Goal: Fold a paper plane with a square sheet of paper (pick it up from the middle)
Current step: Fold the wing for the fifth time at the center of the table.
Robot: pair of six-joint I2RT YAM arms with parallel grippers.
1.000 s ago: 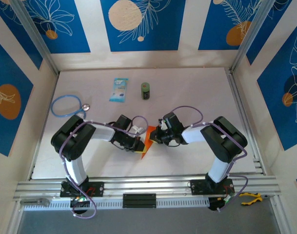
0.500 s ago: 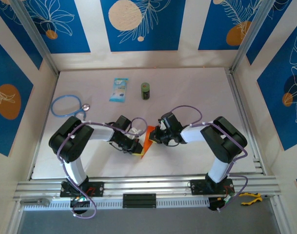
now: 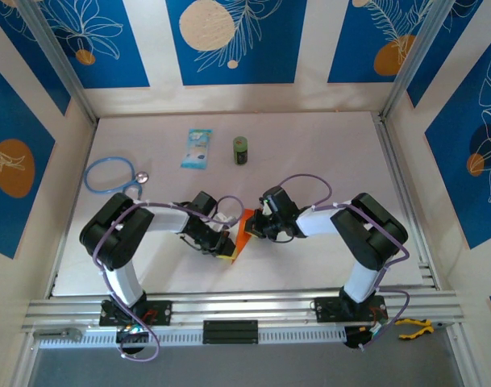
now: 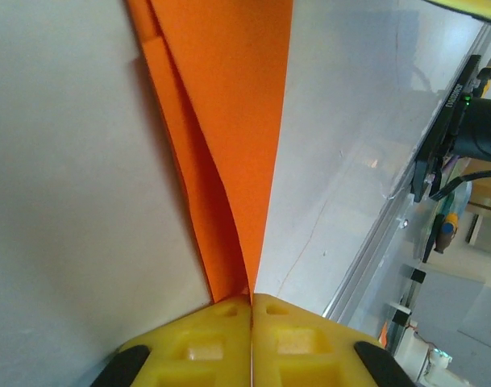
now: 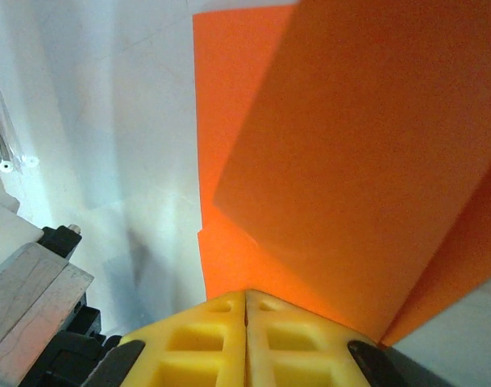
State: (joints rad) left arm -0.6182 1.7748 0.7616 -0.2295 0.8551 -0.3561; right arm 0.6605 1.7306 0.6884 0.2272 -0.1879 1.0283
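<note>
The left gripper (image 4: 251,306) is pinching the folded orange paper (image 3: 240,232) at its near end, jaws pressed together, and the right gripper (image 5: 245,297) is clamping its far end likewise, mid-table — farther back, a light-blue packet (image 3: 197,148) and a green can (image 3: 241,150) are sitting, print unreadable.

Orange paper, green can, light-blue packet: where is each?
orange paper (image 4: 229,105), left wrist view, middle of the folded sheet.
green can (image 3: 241,150), top view, middle of its body.
light-blue packet (image 3: 197,148), top view, centre of its face.
</note>
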